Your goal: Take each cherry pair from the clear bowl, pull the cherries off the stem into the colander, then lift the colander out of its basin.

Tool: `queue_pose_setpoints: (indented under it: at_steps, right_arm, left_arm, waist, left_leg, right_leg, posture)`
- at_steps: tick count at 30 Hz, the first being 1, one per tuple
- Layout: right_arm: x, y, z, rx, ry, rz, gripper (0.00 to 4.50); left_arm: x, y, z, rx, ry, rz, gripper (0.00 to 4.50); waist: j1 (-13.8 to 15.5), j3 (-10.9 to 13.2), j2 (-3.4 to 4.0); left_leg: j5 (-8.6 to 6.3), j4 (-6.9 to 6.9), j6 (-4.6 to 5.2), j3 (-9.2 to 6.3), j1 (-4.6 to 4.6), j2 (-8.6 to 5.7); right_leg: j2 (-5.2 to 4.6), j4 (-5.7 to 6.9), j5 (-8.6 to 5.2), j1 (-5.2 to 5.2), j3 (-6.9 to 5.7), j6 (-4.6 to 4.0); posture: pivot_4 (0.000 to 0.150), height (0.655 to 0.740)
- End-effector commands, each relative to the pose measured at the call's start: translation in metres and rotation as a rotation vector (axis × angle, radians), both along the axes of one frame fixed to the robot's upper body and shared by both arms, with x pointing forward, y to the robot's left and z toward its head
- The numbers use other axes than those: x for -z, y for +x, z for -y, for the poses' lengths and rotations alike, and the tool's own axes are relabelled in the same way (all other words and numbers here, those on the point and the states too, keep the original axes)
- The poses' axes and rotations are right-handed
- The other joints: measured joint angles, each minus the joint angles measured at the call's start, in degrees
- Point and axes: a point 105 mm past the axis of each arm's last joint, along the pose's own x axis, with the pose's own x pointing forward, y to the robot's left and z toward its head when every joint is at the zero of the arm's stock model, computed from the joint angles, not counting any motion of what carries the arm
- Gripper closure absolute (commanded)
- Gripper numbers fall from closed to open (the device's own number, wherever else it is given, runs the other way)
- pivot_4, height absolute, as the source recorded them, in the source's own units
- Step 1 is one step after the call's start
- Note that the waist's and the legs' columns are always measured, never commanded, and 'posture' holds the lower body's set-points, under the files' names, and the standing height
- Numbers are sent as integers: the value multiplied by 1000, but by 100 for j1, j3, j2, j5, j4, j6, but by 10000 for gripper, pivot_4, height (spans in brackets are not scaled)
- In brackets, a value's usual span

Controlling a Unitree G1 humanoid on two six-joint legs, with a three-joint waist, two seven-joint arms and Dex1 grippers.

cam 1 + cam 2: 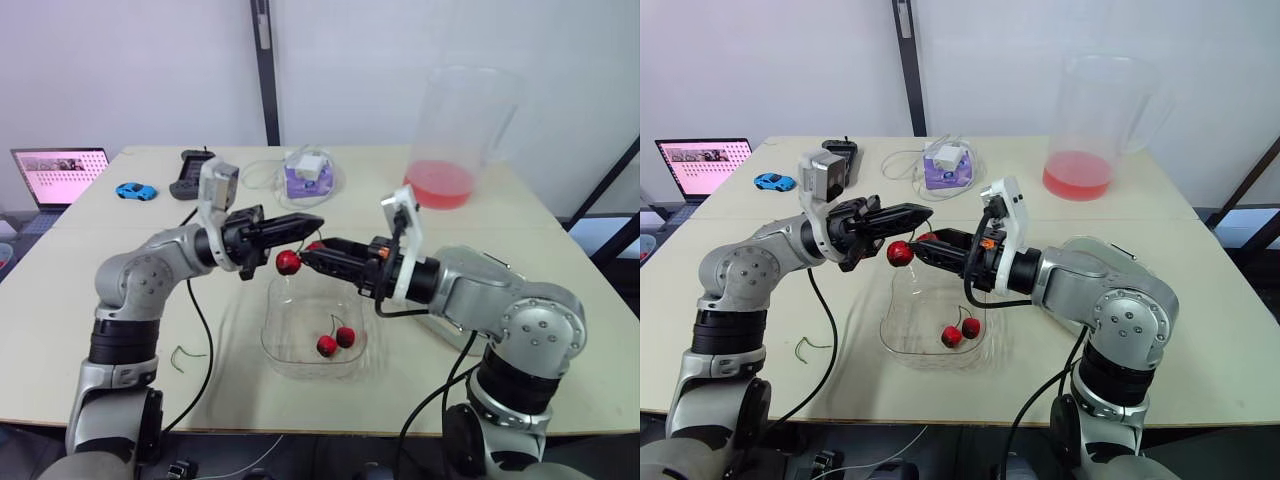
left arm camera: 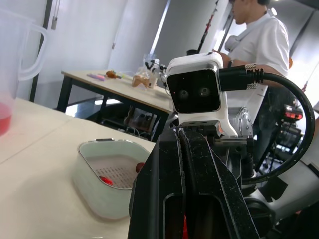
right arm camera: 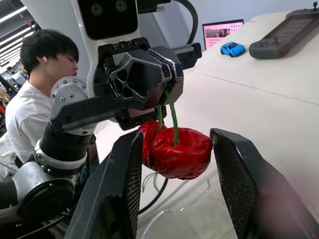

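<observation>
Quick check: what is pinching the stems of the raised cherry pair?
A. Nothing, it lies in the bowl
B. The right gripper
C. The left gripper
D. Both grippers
C: the left gripper is shut on the stems of the cherry pair, which hangs above the bowl, while the right gripper stands open on either side of the cherries.

Head stereo pair looks down over the shared table (image 1: 90, 230); wrist cameras (image 2: 194, 92) face each other closely across the cherries (image 3: 174, 152).
</observation>
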Motion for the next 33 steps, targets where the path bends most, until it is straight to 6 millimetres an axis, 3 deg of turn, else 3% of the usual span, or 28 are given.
queue_pose_setpoints:
  at_steps: [1, 4, 6, 9, 33]
  right_arm:
    - [-7, -4, -2, -19, 21, 30, 22668]
    - [-6, -4, -3, -20, 23, 25, 22668]
    - [-7, -4, -3, -17, 29, 22, 27957]
    - [-7, -4, -2, -17, 31, 24, 39340]
    - [27, -19, 25, -90, -230, -69, 39340]
  left_arm:
    - [-8, -5, -1, 9, -17, 45, 45000]
    - [-8, -5, -1, 7, -17, 45, 45000]
    - [-7, -5, -1, 6, -17, 46, 45000]
    - [-7, -4, -1, 3, -16, 47, 45000]
    - [-11, 0, 4, 15, -13, 63, 45000]
  waist:
    - [0, 0, 0]
    - [1, 0, 0]
    - [1, 0, 0]
    - [2, 0, 0]
    - [14, 1, -2]
  left_leg:
    - [0, 0, 0, 0, 0, 0]
    - [0, -1, 0, 0, 0, 0]
    - [0, -1, 0, 0, 0, 0]
    - [0, -1, 0, 0, 0, 0]
    - [-1, -2, 1, 1, -2, 0]
  right_leg:
    - [0, 0, 0, 0, 0, 0]
    - [0, -1, 0, 0, 0, 0]
    - [0, -1, 0, 0, 0, 0]
    - [0, -1, 0, 0, 0, 0]
    - [1, -8, 0, 1, 0, 1]
  posture:
    - [1500, 7332]
    - [1500, 7332]
    - [1500, 7332]
    - [1500, 7332]
    - [1500, 7332]
